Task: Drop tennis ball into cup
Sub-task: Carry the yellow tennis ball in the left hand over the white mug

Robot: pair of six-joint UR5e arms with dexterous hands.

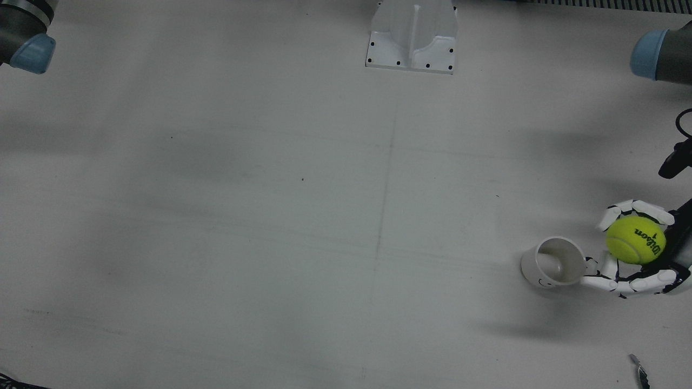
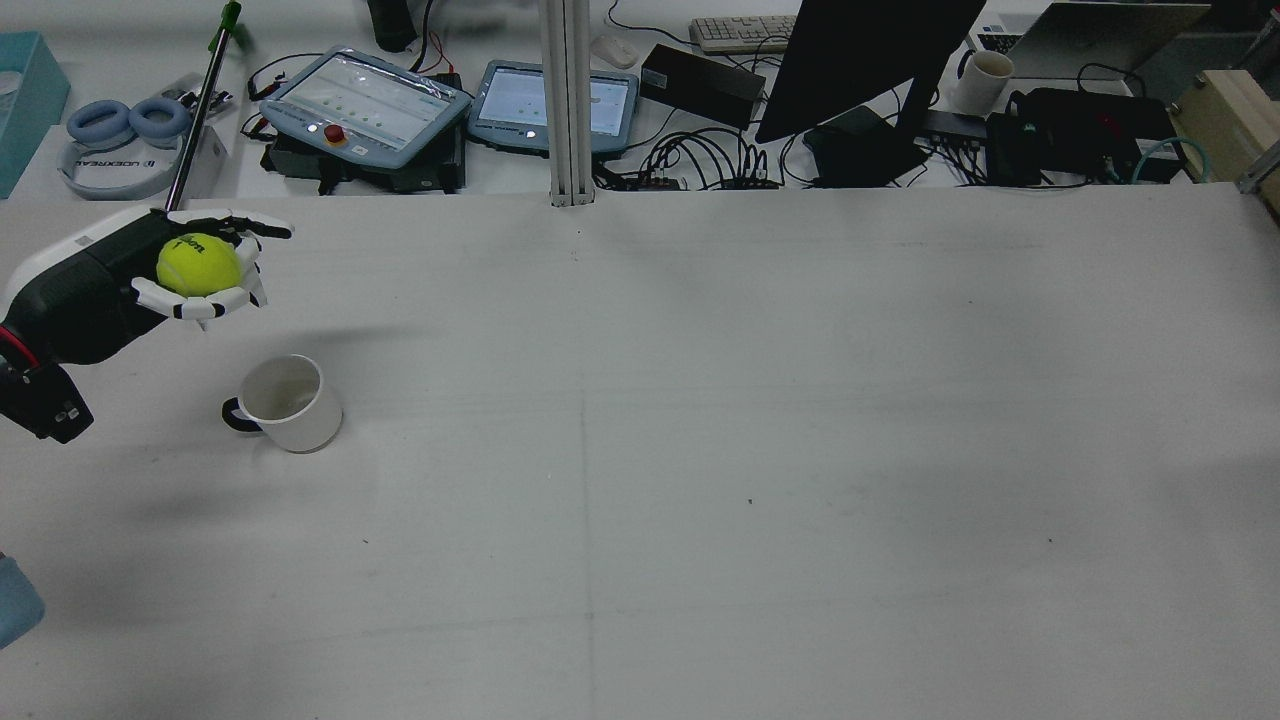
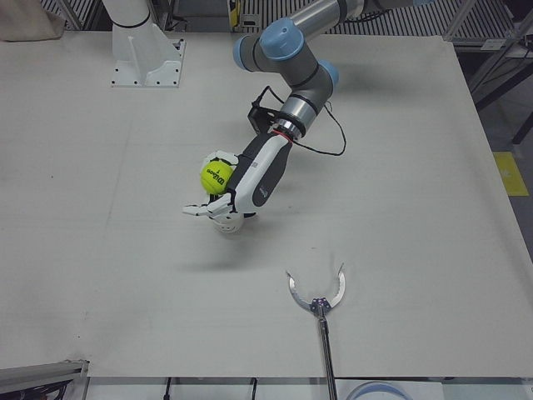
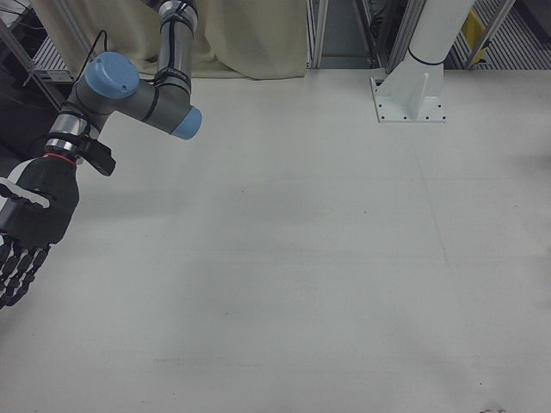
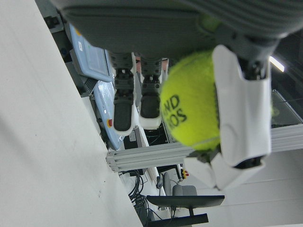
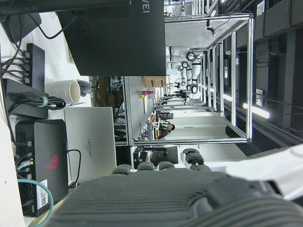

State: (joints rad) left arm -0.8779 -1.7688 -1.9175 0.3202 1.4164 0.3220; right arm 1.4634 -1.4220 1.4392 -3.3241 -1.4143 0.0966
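Note:
A yellow tennis ball (image 1: 636, 240) sits in my left hand (image 1: 640, 265), whose fingers are curled around it. The hand hangs above the table, just beside a white cup (image 1: 554, 262) with a dark handle that stands upright. In the rear view the ball (image 2: 198, 264) and hand (image 2: 205, 285) are up and left of the cup (image 2: 288, 402). In the left-front view the hand (image 3: 241, 187) with the ball (image 3: 216, 176) covers most of the cup (image 3: 227, 225). The left hand view shows the ball (image 5: 194, 101) close up. My right hand (image 4: 26, 232) hangs far away with straight fingers, empty.
A white pedestal base (image 1: 412, 38) is bolted at the table's robot side. A metal grabber tool (image 3: 316, 300) lies near the operators' edge, close to the cup's side. Tablets (image 2: 365, 95), cables and a monitor (image 2: 870, 60) crowd the desk beyond the table.

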